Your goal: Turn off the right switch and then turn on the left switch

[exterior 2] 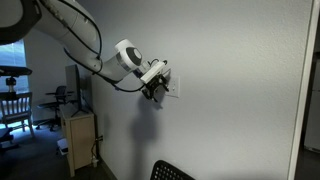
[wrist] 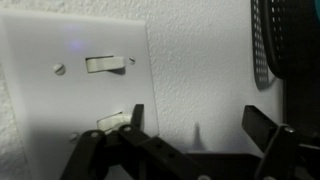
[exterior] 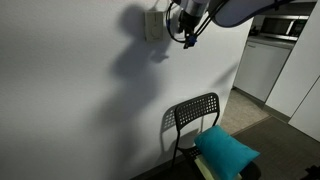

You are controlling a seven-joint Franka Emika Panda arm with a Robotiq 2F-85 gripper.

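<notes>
A small white wall plate (wrist: 80, 90) with two white toggle switches is fixed to the white wall; it shows in both exterior views (exterior: 153, 25) (exterior 2: 173, 86). In the wrist view the plate appears turned sideways, with one toggle (wrist: 105, 64) above the other (wrist: 113, 120). I cannot tell which one is the right switch. My gripper (wrist: 198, 125) is open and empty, close to the wall beside the plate. One fingertip (wrist: 135, 118) sits right at the lower toggle; whether it touches is unclear. The gripper also shows in both exterior views (exterior: 188, 37) (exterior 2: 155, 90).
A black metal chair (exterior: 195, 112) with a teal cushion (exterior: 226, 150) stands against the wall below the arm. White kitchen cabinets (exterior: 265, 65) are off to one side. A small cabinet (exterior 2: 80, 140) stands by the wall in an exterior view.
</notes>
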